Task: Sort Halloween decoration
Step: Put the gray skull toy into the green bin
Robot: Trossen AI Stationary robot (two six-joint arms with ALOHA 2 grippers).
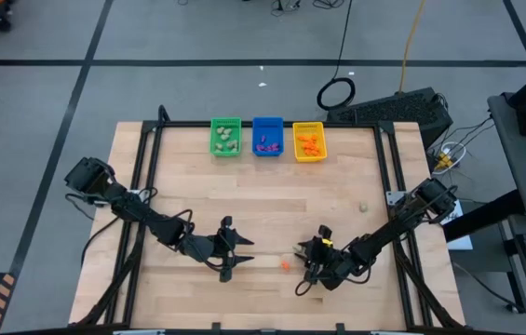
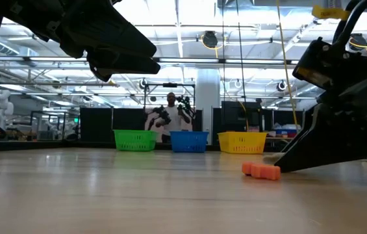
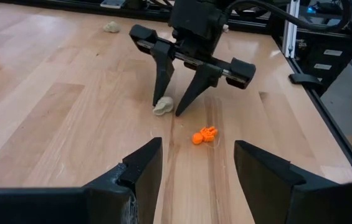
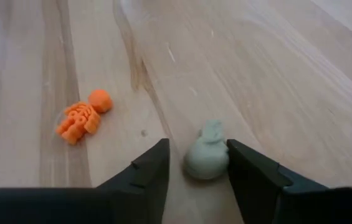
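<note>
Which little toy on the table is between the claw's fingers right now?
The pale greenish-beige trinket sits between the right claw fingers. The orange trinket lies loose beside it, and another pale trinket lies farther off.
</note>
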